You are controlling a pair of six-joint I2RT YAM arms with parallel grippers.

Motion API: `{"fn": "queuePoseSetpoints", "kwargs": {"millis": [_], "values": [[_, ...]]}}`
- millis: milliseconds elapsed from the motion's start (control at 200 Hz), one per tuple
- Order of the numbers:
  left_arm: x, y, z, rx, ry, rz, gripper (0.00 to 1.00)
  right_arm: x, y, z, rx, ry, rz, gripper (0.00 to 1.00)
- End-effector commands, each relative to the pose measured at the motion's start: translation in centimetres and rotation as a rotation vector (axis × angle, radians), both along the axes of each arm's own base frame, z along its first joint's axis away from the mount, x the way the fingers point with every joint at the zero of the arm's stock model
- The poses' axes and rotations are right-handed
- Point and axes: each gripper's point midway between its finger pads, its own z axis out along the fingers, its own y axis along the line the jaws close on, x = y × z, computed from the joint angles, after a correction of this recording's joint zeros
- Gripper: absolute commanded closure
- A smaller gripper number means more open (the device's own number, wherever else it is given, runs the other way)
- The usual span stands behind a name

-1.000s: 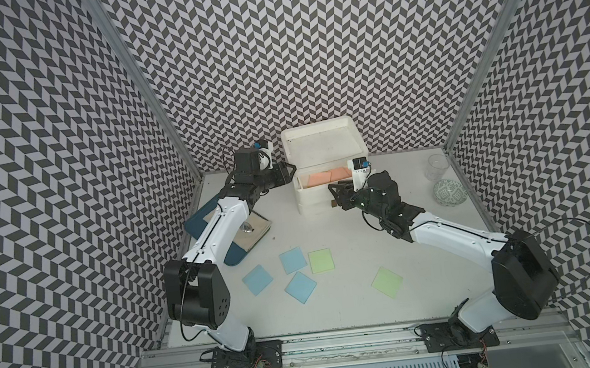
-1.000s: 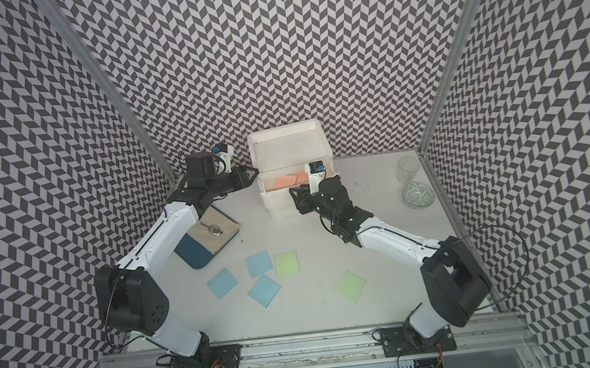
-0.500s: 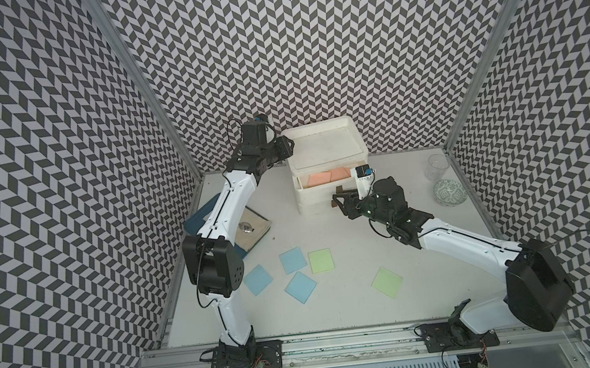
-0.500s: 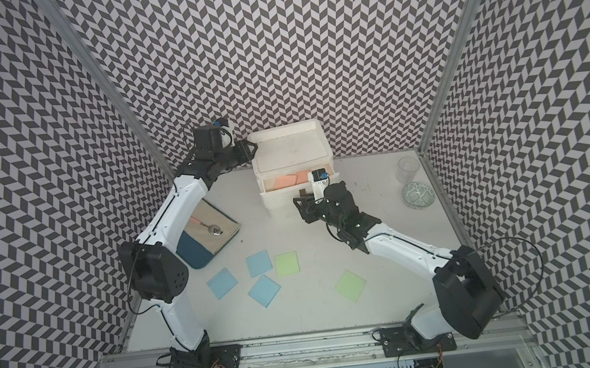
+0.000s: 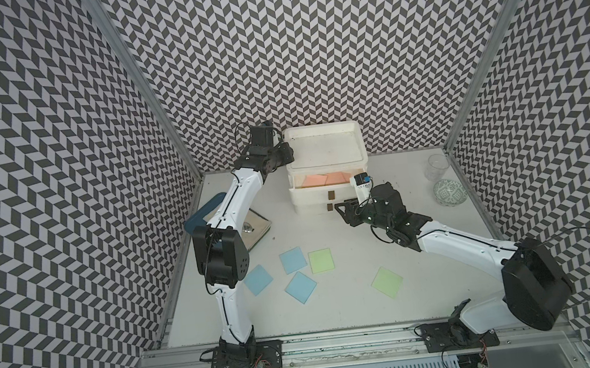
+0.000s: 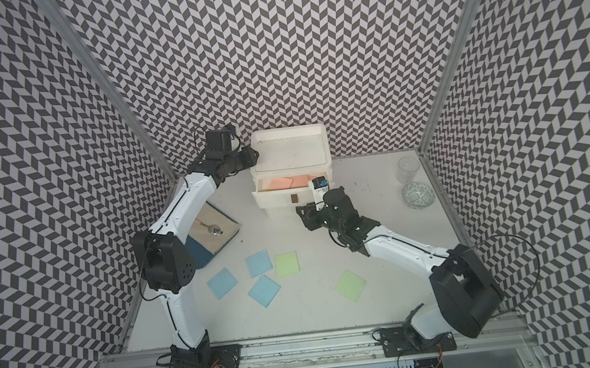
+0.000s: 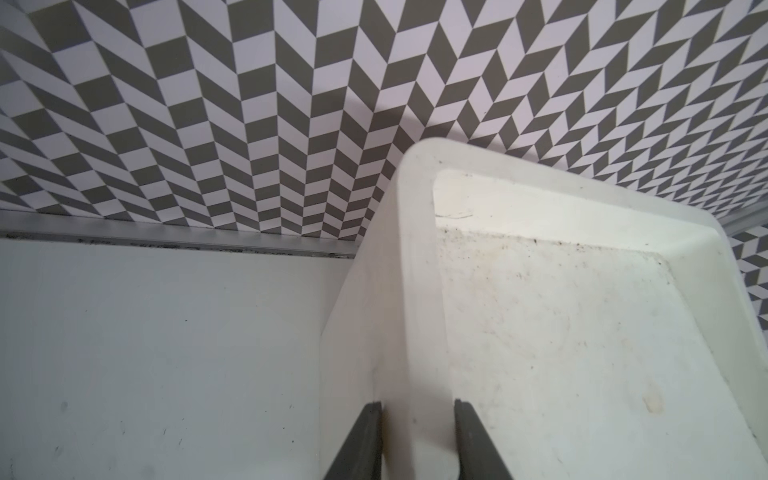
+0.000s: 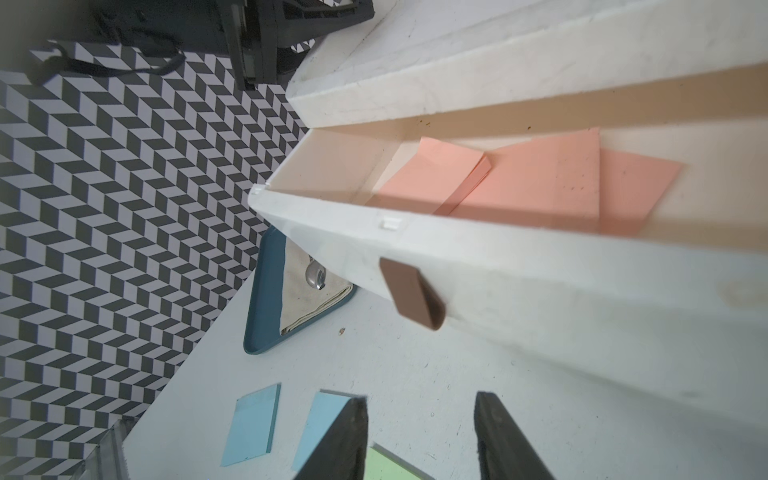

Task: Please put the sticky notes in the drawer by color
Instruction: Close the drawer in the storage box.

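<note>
The drawer [image 5: 324, 148] is a white plastic box with a rimmed, scuffed top. It stands at the back of the counter [image 5: 337, 313], just above the middle of both top views. Its uppermost tray stands open toward the camera, and small dark brown handles [image 5: 331, 195] sit on the fronts.

Inside the open tray lie the pink sticky notes [image 8: 540, 183], three salmon squares that overlap, one with a lifted edge. Below the middle of the frame, flat on the counter, three blue sticky notes [image 5: 293, 260] form a loose cluster. Two green sticky notes [image 5: 320, 260] lie there as well, one just beside the blue cluster and the other well apart toward the lower right.

The left tool [image 7: 417, 440] is at the box's upper left corner in the top views. Its fingers are narrowly spaced, one on each side of the top rim and right against it, pinching the rim. The right tool [image 8: 419, 432] hovers in front of the open tray, well above the counter. Its fingers are moderately apart, with only counter and part of a green sticky note seen between them, far below.
</note>
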Motion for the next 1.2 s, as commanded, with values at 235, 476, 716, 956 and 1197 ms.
{"fn": "queuePoseSetpoints", "kwargs": {"millis": [235, 476, 716, 956, 1197], "values": [[-3.2, -0.8, -4.4, 0.037, 0.111, -0.102, 0.76, 4.3, 2.0, 2.9, 0.097, -0.071, -0.062, 0.55], [-5.0, -1.7, -3.7, -0.018, 0.125, -0.153, 0.77, 6.4, -0.1, 4.1, 0.08, -0.14, -0.206, 0.55], [-6.9, -2.8, -3.2, -0.05, 0.141, -0.197, 0.76, 9.8, -2.3, 5.0, 0.083, -0.203, -0.333, 0.55], [-7.5, -4.0, -3.9, -0.078, 0.165, -0.237, 0.74, 12.1, -4.1, 5.9, 0.076, -0.221, -0.368, 0.55], [-8.1, -5.6, -6.1, -0.11, 0.204, -0.296, 0.67, 11.5, -4.1, 5.4, 0.036, -0.197, -0.321, 0.55]]}}
